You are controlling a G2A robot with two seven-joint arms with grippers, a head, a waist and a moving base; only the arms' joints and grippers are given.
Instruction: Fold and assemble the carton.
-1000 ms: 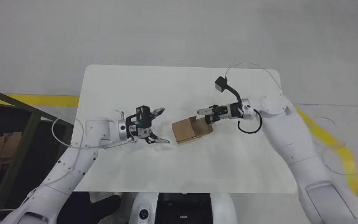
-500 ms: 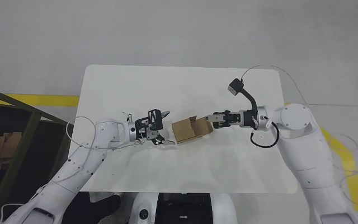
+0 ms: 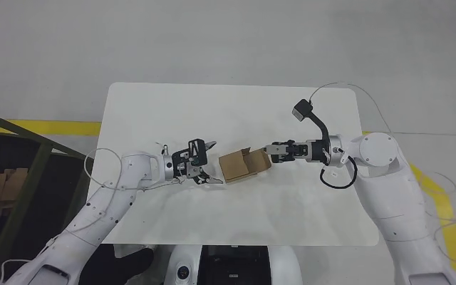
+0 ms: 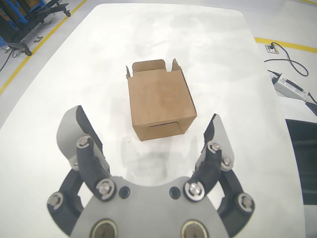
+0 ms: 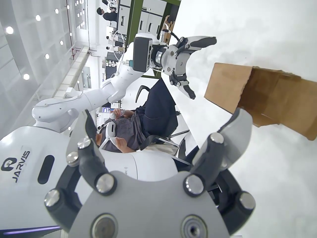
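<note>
**A:** L gripper (image 3: 209, 162): your jaws are spread wide w/ nothing btwn them. It sits low over the table (image 3: 142, 107) and points straight at the carton (image 3: 242, 165).

**B:** Where's the carton rel. to it?

**A:** Dead ahead of your L gripper, near but apart. In the left wrist view a strip of bare table shows btwn the jaw tips and the box. The box lines up approx. w/ the gap btwn the jaws, a bit off to one side. The end facing you there is the closed one, tucked shut, w/ a thin dark slot along its edge.

**B:** And the R side?

**B:** I mean, is it gripping anything?

**A:** No. Your R gripper (image 5: 163, 116) is also wide apart and holds nothing. It's at the carton's opposite end, the open one. In the right wrist view one jaw tip overlaps the rim of the opening. Can't tell if it's touching the cardboard or just in front of it. The other jaw is well off the box.

**B:** Carton pose?

**A:** Brown cardboard, lying on its side at approx. the middle of the table. Its long axis runs from one of your arms to the other, slightly skewed. At the open end the flaps (image 4: 148, 66) stick out unfolded toward the R gripper, and the inside is visible from that wrist cam. So the box sits btwn your two grippers, closed end to the L, open end to the R.
</note>
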